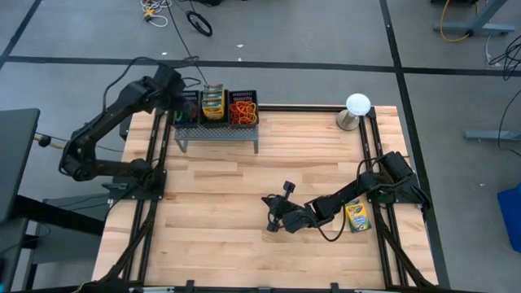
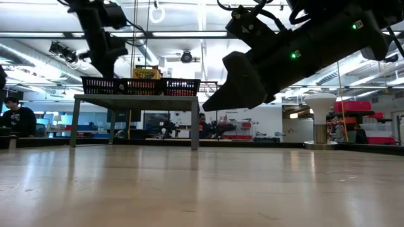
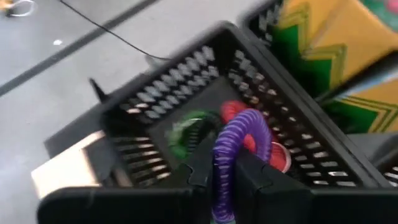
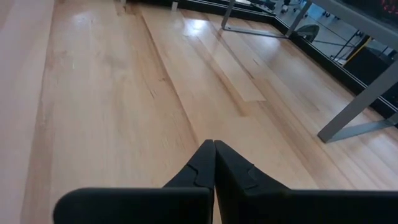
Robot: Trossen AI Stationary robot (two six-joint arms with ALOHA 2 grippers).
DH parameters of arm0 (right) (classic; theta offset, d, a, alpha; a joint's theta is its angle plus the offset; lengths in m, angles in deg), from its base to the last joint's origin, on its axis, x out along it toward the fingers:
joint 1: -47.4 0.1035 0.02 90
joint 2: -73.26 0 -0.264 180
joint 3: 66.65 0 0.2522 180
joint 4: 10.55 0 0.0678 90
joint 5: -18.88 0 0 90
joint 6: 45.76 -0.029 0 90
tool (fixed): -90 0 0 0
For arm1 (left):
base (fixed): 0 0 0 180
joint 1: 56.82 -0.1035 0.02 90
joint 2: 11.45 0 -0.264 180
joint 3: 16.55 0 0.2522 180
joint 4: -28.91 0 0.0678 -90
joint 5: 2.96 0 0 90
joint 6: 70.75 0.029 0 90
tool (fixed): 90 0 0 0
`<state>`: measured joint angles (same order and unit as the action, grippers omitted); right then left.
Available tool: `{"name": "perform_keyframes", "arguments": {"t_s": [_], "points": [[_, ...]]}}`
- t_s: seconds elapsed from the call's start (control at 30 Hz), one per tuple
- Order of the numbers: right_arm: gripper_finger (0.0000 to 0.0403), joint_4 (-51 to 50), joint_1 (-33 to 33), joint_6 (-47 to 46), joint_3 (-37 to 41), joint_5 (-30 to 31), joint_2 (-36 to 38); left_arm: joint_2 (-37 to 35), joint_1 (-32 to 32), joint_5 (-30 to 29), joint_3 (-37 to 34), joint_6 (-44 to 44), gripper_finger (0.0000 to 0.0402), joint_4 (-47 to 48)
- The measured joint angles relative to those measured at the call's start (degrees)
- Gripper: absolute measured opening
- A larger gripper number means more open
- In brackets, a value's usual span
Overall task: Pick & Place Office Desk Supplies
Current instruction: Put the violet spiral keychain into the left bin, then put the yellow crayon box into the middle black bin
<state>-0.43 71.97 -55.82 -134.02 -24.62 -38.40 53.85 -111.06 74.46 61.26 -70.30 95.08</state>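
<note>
Rubber band (image 3: 235,149), a purple loop, is pinched between the jaws of the left gripper (image 3: 225,180), which hangs over the left bin (image 3: 186,93) of the black basket row on the little grey stand (image 1: 216,133) at the far side of the worktop (image 1: 244,195). A green band (image 3: 186,127) and a red one (image 3: 235,111) are seen lying on that bin's floor. For a clean drop, the loop should be carried well inside the walls before the jaws are parted, since a springy band can snag on a finger. Crayon boxes (image 1: 212,104) are stacked in the middle bin; another crayon box (image 1: 356,216) lies on the worktop by the right arm. The right gripper (image 4: 213,163) is held low over bare wood, jaws clenched on nothing.
</note>
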Motion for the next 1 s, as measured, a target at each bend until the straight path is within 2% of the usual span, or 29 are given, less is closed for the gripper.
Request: {"name": "perform_keyframes", "arguments": {"t_s": [0.23,0.43,0.63,0.73,0.8,1.0], "points": [[0.0005,0.31,-0.06,0.02,0.00,0.00,0.00,-0.27,-0.18,-0.96,-0.59,1.10,0.0080,0.29],[0.0005,0.35,-0.06,0.02,0.00,0.00,0.00,-2.34,-0.12,-0.85,-0.52,1.28,0.0133,0.44],[0.0005,0.37,-0.06,0.02,0.00,0.00,0.00,-3.58,-0.12,-0.33,2.79,2.59,0.0177,3.99],[0.0005,0.35,-0.06,0.02,0.00,-0.07,0.00,-6.27,1.21,2.65,3.56,3.38,0.0172,5.99],[0.0005,0.35,-0.06,0.02,0.00,-0.47,0.00,-9.43,3.96,4.05,2.26,3.69,0.0154,6.11],[0.0005,0.35,-0.06,0.02,0.00,-0.63,0.00,-23.31,17.77,5.32,-9.72,-0.82,0.0067,-3.72]]}}
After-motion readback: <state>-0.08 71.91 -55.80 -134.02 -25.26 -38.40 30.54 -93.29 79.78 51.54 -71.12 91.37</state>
